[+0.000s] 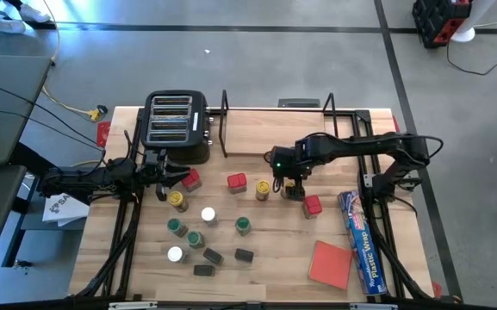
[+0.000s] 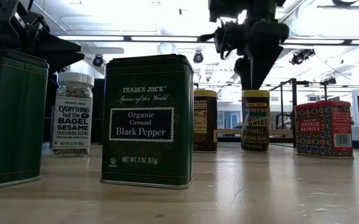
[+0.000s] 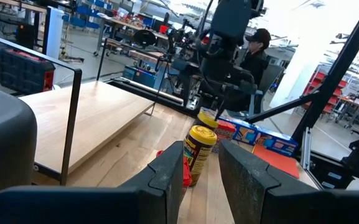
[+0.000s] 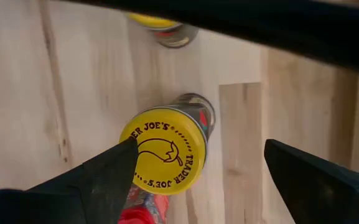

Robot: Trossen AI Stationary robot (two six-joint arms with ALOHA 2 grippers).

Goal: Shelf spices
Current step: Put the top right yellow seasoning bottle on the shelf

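The pale wooden desk (image 1: 257, 250) carries the black wire shelf (image 1: 278, 129) at twelve o'clock, still bare. The right hand (image 4: 195, 165) hangs fingers apart directly over an upright yellow-lidded jar (image 1: 264, 188) at centre, one finger touching the round glossy lid. The left hand (image 1: 169, 176), at nine o'clock, fingers apart, faces another yellow jar (image 3: 199, 152)
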